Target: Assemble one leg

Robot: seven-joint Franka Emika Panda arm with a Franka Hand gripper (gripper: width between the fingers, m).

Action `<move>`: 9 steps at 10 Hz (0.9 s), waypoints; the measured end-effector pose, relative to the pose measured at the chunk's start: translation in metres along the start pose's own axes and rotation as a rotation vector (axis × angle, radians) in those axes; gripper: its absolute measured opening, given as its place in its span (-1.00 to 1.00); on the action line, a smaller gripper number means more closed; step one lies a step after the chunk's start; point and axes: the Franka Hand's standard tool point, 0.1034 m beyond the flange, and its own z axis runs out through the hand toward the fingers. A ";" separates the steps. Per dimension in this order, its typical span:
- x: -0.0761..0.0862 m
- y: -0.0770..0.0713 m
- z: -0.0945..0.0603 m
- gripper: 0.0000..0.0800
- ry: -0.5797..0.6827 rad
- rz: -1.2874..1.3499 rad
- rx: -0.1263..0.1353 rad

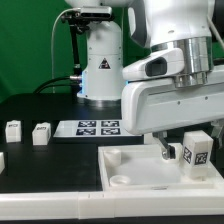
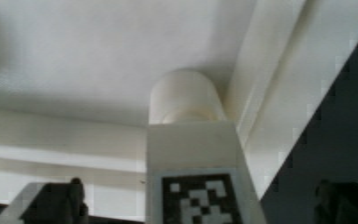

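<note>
One leg (image 1: 196, 150), a small white block with a black-and-white tag, stands upright on the flat white panel (image 1: 130, 160) near its corner at the exterior view's right. My gripper (image 1: 188, 148) is lowered around it. In the wrist view the leg (image 2: 194, 130) lies between the two dark fingertips (image 2: 55, 202), with a gap on each side, so my gripper (image 2: 197, 206) is open. Its rounded far end meets the panel (image 2: 87, 70) by the raised rim. Whether the end sits in a socket is hidden.
Two more legs (image 1: 14, 129) (image 1: 41, 133) stand on the black table at the exterior view's left, and part of another shows at the left edge (image 1: 2, 158). The marker board (image 1: 95, 127) lies behind the panel. The arm's base (image 1: 100, 60) stands at the back.
</note>
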 end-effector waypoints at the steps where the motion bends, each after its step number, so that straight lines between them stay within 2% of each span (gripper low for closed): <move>1: -0.003 -0.003 -0.002 0.62 -0.081 0.007 0.015; 3: -0.003 -0.007 -0.006 0.62 -0.281 0.007 0.059; 4: 0.007 -0.003 -0.005 0.62 -0.280 0.004 0.063; 8: 0.012 -0.001 -0.003 0.62 -0.250 0.002 0.060; 9: 0.012 0.001 -0.003 0.32 -0.250 -0.013 0.062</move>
